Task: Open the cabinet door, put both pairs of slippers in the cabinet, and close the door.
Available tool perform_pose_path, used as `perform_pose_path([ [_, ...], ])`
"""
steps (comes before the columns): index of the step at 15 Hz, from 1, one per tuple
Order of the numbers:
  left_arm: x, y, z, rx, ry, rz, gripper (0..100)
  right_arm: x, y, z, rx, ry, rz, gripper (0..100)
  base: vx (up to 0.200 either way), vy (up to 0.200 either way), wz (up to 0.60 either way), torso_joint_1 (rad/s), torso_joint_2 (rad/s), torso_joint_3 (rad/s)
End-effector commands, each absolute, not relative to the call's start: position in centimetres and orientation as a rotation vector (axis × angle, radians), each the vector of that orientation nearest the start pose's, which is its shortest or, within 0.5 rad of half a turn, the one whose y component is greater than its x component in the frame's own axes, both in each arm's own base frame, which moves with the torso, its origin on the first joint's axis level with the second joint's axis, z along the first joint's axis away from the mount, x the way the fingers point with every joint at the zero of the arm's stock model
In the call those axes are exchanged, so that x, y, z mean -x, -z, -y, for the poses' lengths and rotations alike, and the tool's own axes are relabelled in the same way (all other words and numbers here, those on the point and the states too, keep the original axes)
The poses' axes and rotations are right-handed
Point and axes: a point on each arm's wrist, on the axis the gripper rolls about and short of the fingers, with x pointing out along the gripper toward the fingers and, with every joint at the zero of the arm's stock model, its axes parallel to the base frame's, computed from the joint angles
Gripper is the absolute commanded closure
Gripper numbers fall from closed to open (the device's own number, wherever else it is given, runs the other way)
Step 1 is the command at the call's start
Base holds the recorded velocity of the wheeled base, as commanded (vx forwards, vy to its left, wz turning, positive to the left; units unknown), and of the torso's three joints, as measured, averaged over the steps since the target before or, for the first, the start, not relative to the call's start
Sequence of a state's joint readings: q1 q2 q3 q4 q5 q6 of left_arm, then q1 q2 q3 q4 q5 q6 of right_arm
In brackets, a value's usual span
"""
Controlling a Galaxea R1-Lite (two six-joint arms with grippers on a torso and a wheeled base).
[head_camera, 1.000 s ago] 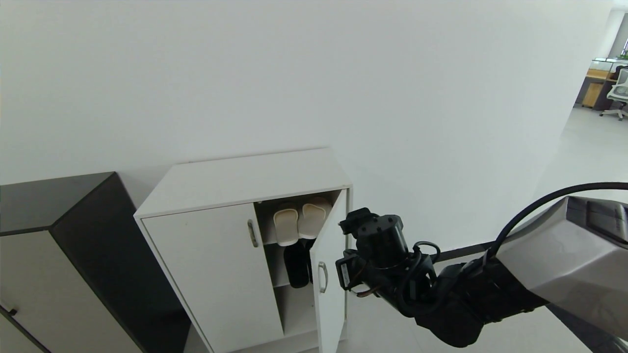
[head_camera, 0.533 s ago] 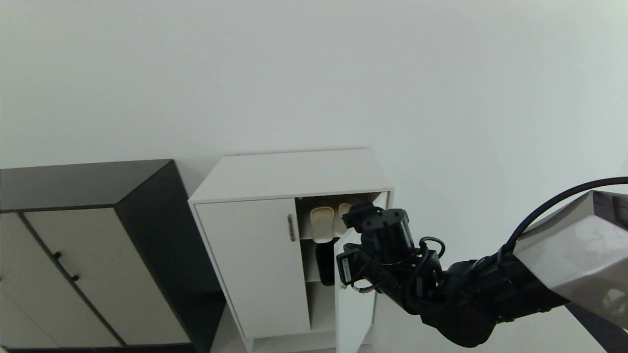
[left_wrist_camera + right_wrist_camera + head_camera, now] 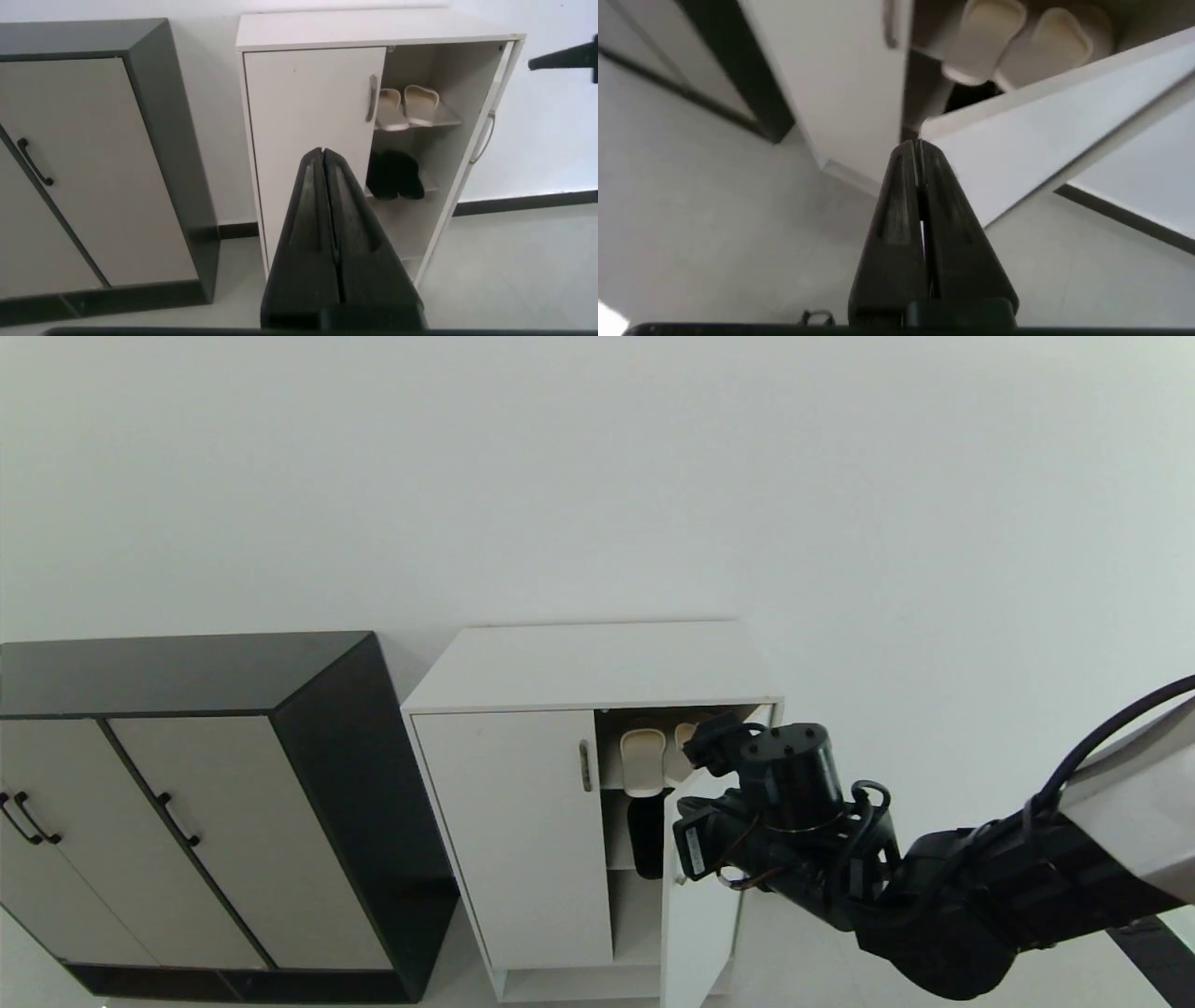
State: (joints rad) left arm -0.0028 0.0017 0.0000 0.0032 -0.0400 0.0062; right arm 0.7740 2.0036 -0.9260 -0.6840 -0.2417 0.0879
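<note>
The cream slippers [image 3: 642, 761] and, below them, the black slippers [image 3: 646, 835] sit inside the cabinet [image 3: 588, 663], its door [image 3: 695, 915] at 3 o'clock ajar. The right tool [image 3: 918, 149], pressed together, has closed in on the door's free edge, so only shutting seems left. The left tool [image 3: 324, 159], also pressed together, hangs well back; a dark cabinet [image 3: 327, 747] stands at 9 o'clock, off the door's swing.

A black cupboard [image 3: 187, 672] with grey doors stands on a pale floor [image 3: 523, 271] against a plain white wall [image 3: 597, 476].
</note>
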Motion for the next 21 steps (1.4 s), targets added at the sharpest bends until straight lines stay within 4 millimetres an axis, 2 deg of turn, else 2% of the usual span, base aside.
perform_pose_path([
  [1, 2.3, -7.5, 0.1, -0.008, 0.043, -0.004, 100, -26.5, -11.6, -23.3, 0.116, -0.505, -0.393, 100, 0.0, 0.0, 0.0, 0.0, 0.0, 0.0],
  [3, 2.3, -7.5, 0.1, -0.006, 0.043, -0.004, 100, -27.8, -8.9, -23.7, 0.139, -0.485, -0.446, 100, 0.0, 0.0, 0.0, 0.0, 0.0, 0.0],
  [7, 2.3, -7.5, 0.1, -0.006, 0.043, -0.004, 100, -30.3, -6.3, -24.8, 0.134, -0.468, -0.444, 100, 0.0, 0.0, 0.0, 0.0, 0.0, 0.0],
  [9, 2.3, -7.5, 0.1, -0.006, 0.043, -0.004, 100, -31.3, -5.4, -25.4, 0.132, -0.463, -0.446, 100, 0.0, 0.0, 0.0, 0.0, 0.0, 0.0],
  [14, 2.3, -7.5, 0.1, -0.008, 0.043, -0.004, 100, -34.1, -5.2, -27.7, 0.074, -0.46, -0.347, 100, 0.0, 0.0, 0.0, 0.0, 0.0, 0.0],
  [16, 2.3, -7.5, 0.1, -0.008, 0.043, -0.004, 100, -34.2, -5.6, -27.9, 0.036, -0.469, -0.27, 100, 0.0, 0.0, 0.0, 0.0, 0.0, 0.0],
  [18, 2.3, -7.5, 0.1, -0.008, 0.043, -0.004, 100, -33.6, -5.7, -27.4, 0.033, -0.478, -0.264, 100, 0.0, 0.0, 0.0, 0.0, 0.0, 0.0],
  [19, 2.3, -7.5, 0.1, -0.008, 0.043, -0.004, 100, -32.6, -5.7, -26.5, 0.03, -0.569, -0.295, 100, 0.0, 0.0, 0.0, 0.0, 0.0, 0.0],
  [21, 2.3, -7.5, 0.1, -0.008, 0.043, -0.004, 100, -32.2, -5.3, -25.3, 0.017, -0.672, -0.329, 100, 0.0, 0.0, 0.0, 0.0, 0.0, 0.0],
])
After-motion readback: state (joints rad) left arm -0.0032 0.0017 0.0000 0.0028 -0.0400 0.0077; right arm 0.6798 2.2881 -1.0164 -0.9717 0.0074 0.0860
